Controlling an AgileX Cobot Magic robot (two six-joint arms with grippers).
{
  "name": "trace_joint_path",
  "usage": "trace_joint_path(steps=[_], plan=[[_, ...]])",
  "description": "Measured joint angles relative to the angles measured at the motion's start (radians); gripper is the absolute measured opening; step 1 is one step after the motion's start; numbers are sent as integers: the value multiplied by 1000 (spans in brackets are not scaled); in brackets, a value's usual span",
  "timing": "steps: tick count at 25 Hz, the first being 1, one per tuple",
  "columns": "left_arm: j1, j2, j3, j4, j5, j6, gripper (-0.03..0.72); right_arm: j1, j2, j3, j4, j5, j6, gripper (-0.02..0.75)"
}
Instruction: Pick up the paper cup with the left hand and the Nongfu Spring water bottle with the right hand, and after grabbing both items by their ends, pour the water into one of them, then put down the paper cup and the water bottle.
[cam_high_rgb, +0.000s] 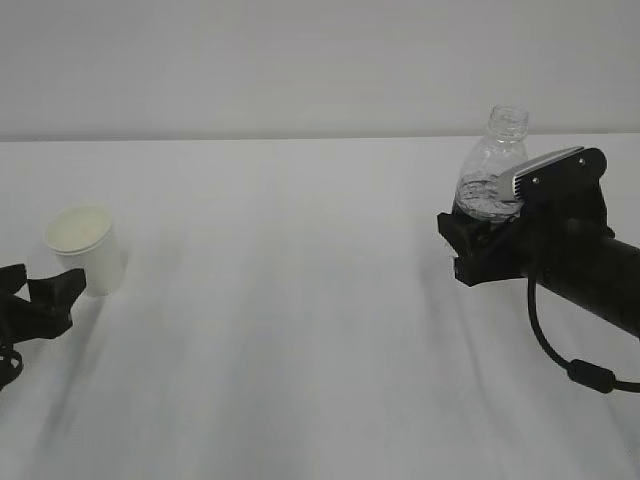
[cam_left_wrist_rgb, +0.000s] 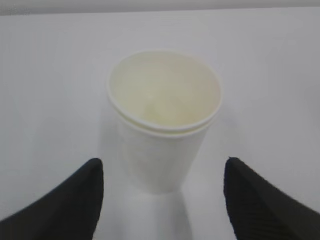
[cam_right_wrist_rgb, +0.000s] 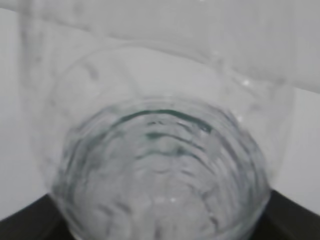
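Key relation: the small tapered white paper cup (cam_left_wrist_rgb: 164, 120) stands upright directly ahead of the left hand (cam_left_wrist_rgb: 162, 200), centred on the gap between its two black fingers (cam_left_wrist_rgb: 60, 200) but not yet between them; its long axis is vertical, so a straight advance along the counter (cam_high_rgb: 300, 300) should bring the jaws round its lower wall.
Left jaws: spread wide, wider than the cup, holding nothing.
Nearer arm: the left hand is just beside the cup at the left edge of the exterior view; the right hand (cam_high_rgb: 478, 238) is well apart from it, across the counter.
Cup, look: rolled rim, pale cream inside, apparently empty; a second rim line just under the first suggests two cups nested, though I cannot be sure.
Bottle, place: the small clear ribbed plastic Nongfu Spring water bottle (cam_high_rgb: 492, 165) stands upright at the right, its lower body inside the right hand, capless neck above it.
Right jaws: set around the bottle's body at its width; whether they press it firmly I cannot tell.
Water: not clearly made out through the blurred plastic.
Step, as judged: cup grasp pending.
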Motion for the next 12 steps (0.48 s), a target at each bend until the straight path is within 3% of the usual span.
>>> trace_joint_path(steps=[4, 12], plan=[[42, 4, -44, 82, 0, -9, 540, 0, 0, 0, -16, 2, -2, 503], [65, 6, -52, 96, 9, -21, 540, 0, 0, 1, -32, 2, -2, 503]])
